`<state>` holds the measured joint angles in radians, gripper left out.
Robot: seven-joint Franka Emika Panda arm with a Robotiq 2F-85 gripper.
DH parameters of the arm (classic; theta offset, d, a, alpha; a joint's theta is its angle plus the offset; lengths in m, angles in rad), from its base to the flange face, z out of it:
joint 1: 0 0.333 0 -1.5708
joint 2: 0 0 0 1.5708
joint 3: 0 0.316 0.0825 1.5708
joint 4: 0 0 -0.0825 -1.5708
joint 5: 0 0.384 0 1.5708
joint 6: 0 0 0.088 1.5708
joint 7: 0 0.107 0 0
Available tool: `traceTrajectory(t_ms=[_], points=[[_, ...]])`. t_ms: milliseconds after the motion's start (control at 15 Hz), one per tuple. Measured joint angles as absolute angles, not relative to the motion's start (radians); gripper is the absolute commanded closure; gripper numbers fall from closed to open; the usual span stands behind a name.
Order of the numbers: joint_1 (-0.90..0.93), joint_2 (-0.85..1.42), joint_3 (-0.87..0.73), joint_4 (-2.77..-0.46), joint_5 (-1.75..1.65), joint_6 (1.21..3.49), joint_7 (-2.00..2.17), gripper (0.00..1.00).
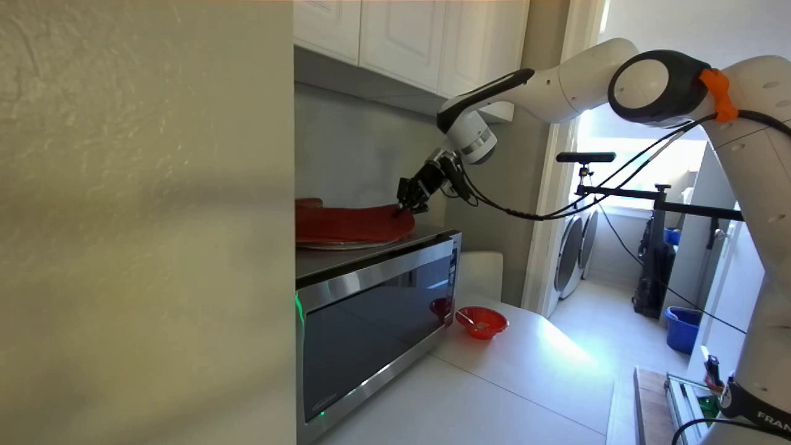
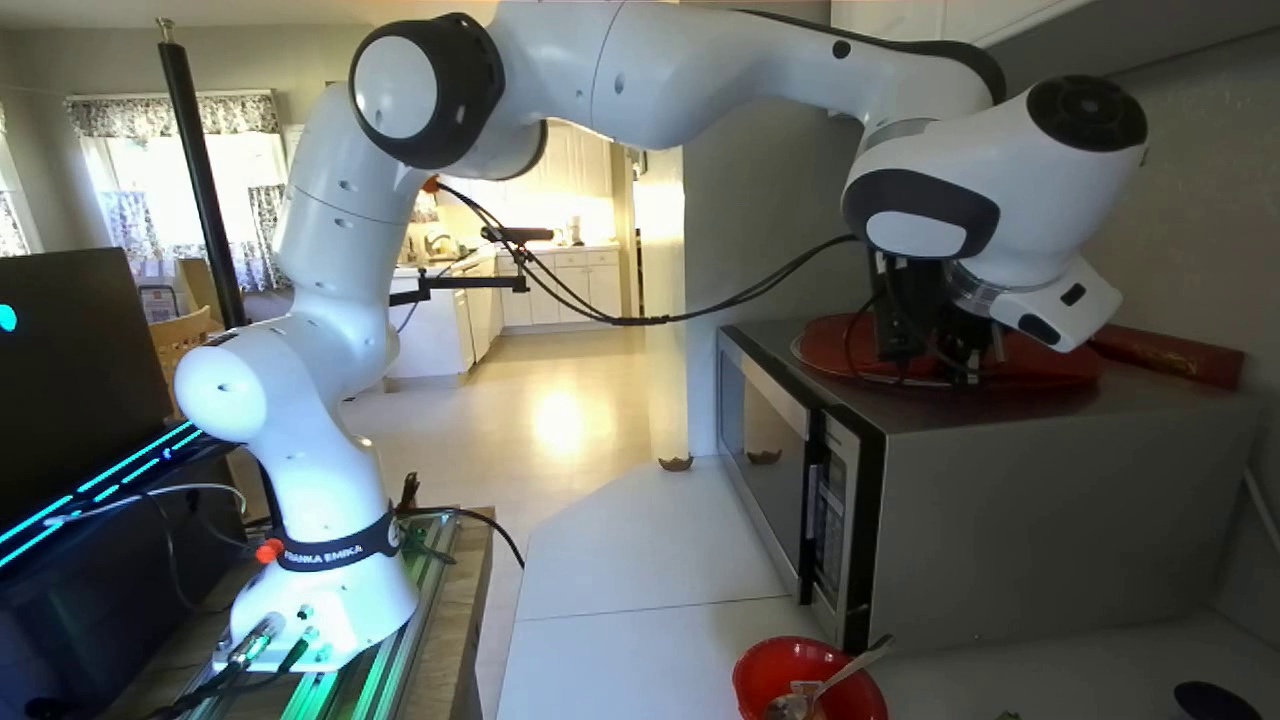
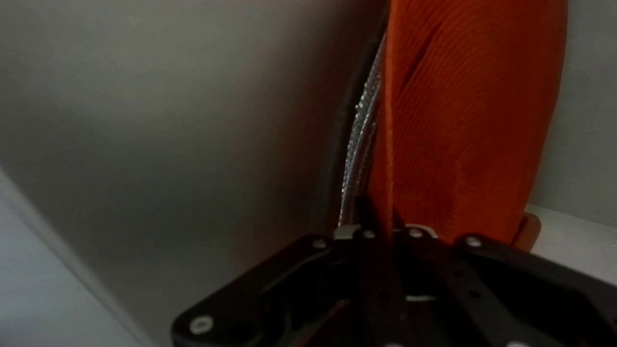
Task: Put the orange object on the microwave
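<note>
Disc (image 1: 352, 224) over microwave (image 1: 377, 318), thin rim clamped in pincer (image 3: 382, 212); edge grip likely chosen because something so flat offers little else.

In an exterior view, a wall (image 1: 148, 222) hides part of the microwave (image 1: 377, 327) and part of the orange disc (image 1: 358, 225).

Fine-lined orange disc (image 3: 482, 120), silver microwave (image 1: 377, 327)

Red bowl (image 1: 485, 334) holding a spoon (image 2: 850, 668) on white counter (image 1: 525, 364)
</note>
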<state>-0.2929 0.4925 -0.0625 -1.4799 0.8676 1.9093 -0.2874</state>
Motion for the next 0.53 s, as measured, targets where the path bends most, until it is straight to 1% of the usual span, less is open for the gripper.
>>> traceTrajectory(t_ms=[533], points=[[-0.295,0.490,-0.050,-1.460,0.938,1.886,-0.284,0.99]])
